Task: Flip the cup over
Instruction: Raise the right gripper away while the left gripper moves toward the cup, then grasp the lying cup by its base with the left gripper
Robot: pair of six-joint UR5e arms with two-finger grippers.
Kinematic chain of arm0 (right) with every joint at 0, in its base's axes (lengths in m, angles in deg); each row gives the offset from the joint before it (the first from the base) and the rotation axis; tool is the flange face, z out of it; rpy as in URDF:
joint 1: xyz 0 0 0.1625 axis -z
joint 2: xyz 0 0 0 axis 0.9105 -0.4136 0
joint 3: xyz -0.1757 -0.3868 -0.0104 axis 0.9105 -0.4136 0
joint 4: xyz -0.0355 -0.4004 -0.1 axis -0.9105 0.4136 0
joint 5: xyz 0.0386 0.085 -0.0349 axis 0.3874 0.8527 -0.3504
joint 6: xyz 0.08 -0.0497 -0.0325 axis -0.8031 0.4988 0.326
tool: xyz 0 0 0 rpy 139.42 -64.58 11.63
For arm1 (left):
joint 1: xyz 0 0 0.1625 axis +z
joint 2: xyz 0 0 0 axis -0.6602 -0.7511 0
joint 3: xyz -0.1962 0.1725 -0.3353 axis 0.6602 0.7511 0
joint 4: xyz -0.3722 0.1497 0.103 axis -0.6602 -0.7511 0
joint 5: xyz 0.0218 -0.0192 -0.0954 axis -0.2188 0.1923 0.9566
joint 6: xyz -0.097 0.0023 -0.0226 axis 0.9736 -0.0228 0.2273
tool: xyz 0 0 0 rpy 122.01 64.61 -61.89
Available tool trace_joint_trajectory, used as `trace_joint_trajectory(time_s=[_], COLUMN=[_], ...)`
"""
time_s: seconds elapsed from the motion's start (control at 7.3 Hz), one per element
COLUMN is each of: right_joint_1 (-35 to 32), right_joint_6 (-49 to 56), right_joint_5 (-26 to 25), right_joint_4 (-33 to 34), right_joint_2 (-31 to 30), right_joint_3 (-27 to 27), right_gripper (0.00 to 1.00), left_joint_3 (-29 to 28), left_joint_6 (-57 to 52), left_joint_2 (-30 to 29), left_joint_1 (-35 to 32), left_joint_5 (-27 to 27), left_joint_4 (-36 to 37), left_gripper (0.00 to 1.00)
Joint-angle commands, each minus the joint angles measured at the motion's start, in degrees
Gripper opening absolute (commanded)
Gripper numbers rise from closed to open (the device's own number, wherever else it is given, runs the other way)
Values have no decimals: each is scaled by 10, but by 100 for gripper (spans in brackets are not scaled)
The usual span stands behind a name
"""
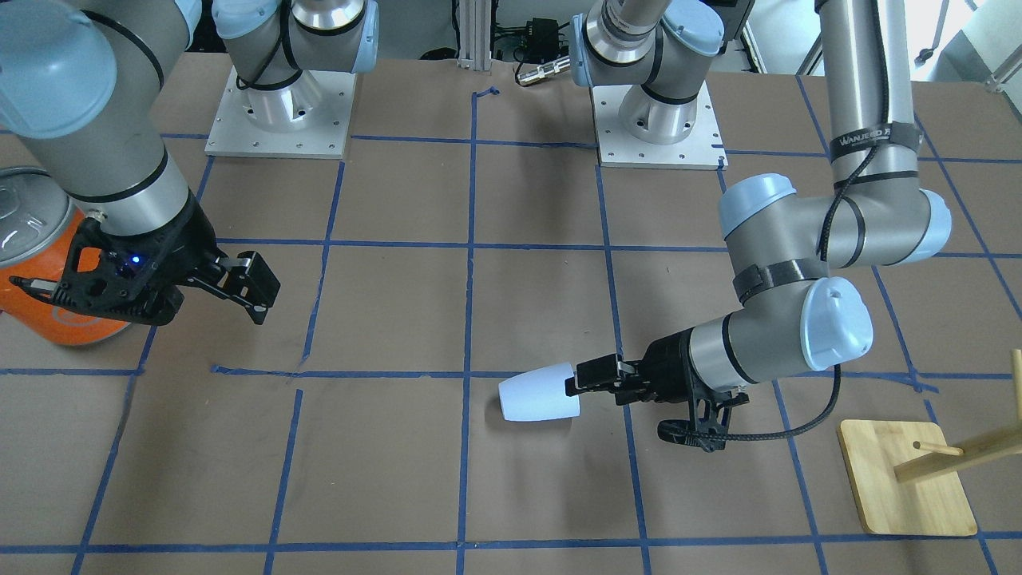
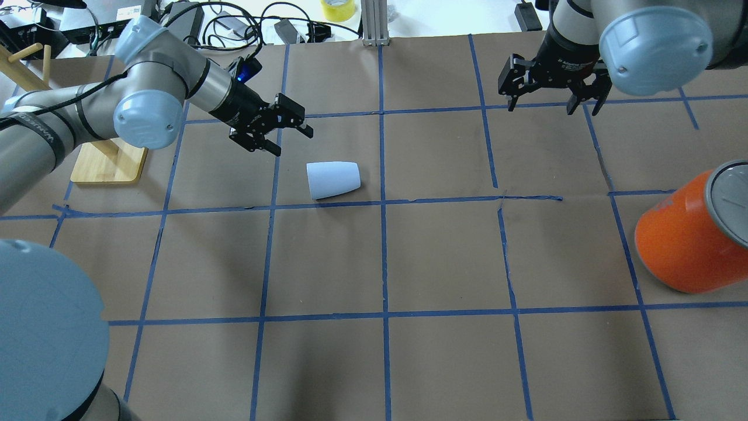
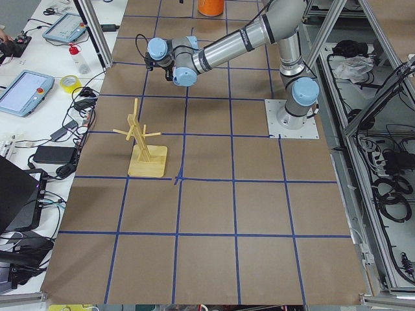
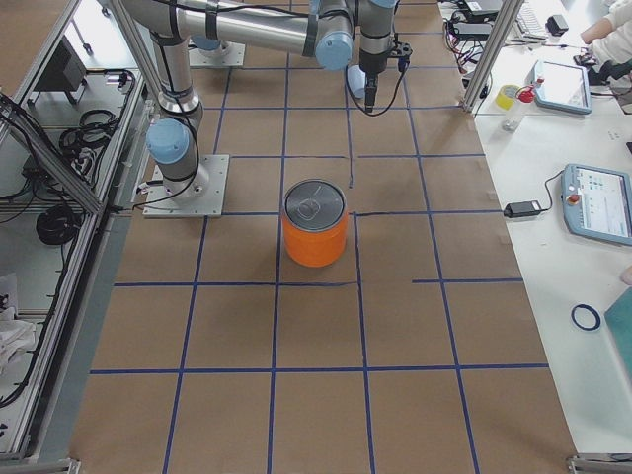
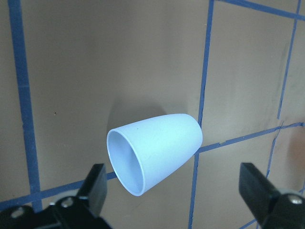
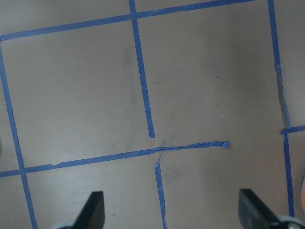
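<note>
The cup (image 1: 539,393) is small, pale bluish-white, and lies on its side on the brown table. In the overhead view the cup (image 2: 333,179) has its wide rim toward my left gripper. In the left wrist view the cup's (image 5: 152,150) open mouth faces the camera. My left gripper (image 1: 576,382) is open and empty, just off the rim, not touching it; it also shows overhead (image 2: 290,139) and in its wrist view (image 5: 176,191). My right gripper (image 2: 540,106) is open and empty, held above the table far from the cup, as the front view (image 1: 263,299) also shows.
A large orange can (image 2: 684,240) with a silver lid stands on the robot's right side, near the right arm (image 1: 48,295). A wooden peg stand (image 2: 108,161) on a square base stands in front of the left arm. Blue tape lines grid the table.
</note>
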Motion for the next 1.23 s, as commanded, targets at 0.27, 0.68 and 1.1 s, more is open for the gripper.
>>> trace_joint_trajectory(time_s=[0.27,0.68,1.1], right_joint_1=[-8,-8,-8], right_joint_6=[-5,-5,-5], right_joint_5=[-12,-8,-6], right_joint_4=[-11,-12,-12], right_joint_2=[-67,-87,-81], right_joint_3=[43,44,52], right_gripper=[100,100,100], left_joint_3=[46,48,46], left_joint_6=[-1,31,61], left_joint_2=[-29,-21,12], left_joint_1=[-14,-16,-18], left_joint_5=[85,109,119], left_joint_4=[0,6,9], left_gripper=[69,0,0])
